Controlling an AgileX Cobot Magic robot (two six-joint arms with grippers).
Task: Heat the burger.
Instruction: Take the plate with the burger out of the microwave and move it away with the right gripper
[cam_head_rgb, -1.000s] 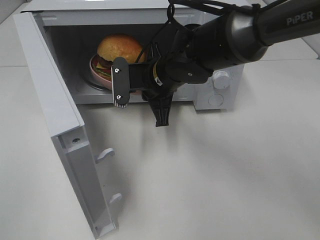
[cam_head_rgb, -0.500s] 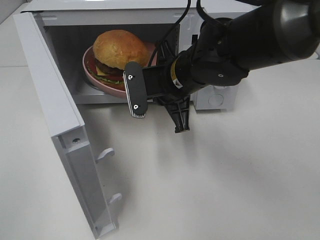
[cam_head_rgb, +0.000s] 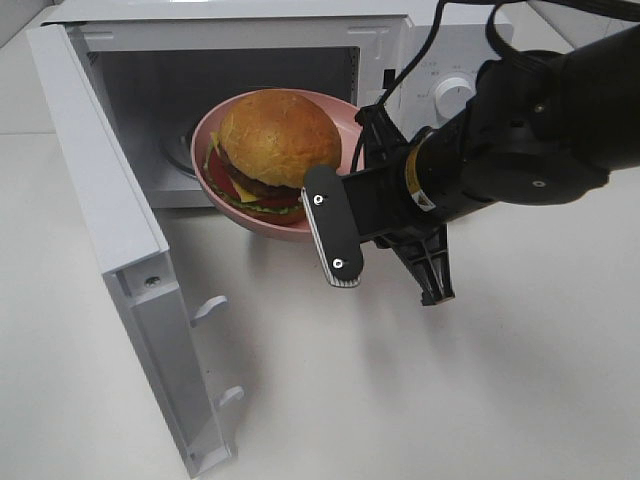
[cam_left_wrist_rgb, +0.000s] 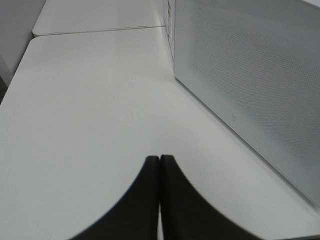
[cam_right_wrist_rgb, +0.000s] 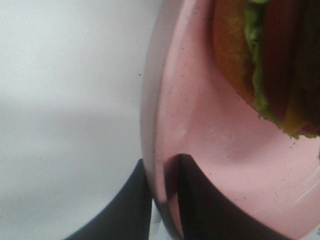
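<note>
Exterior high: burger (cam_head_rgb: 273, 148) tilted on plate (cam_head_rgb: 225, 123).

The right arm (cam_head_rgb: 520, 150) hides part of the microwave's (cam_head_rgb: 250, 30) control panel from us. We see the burger (cam_right_wrist_rgb: 265, 55) cut off and blurred in the right wrist view.

Microwave (cam_head_rgb: 420, 60) mouth blocked by plate (cam_head_rgb: 215, 130); open door (cam_head_rgb: 100, 200) flanking left.

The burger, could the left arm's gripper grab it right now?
Probably not easily. The left gripper sits shut behind the open microwave door, which stands between it and the burger. The right gripper already holds the pink plate carrying it.
</note>
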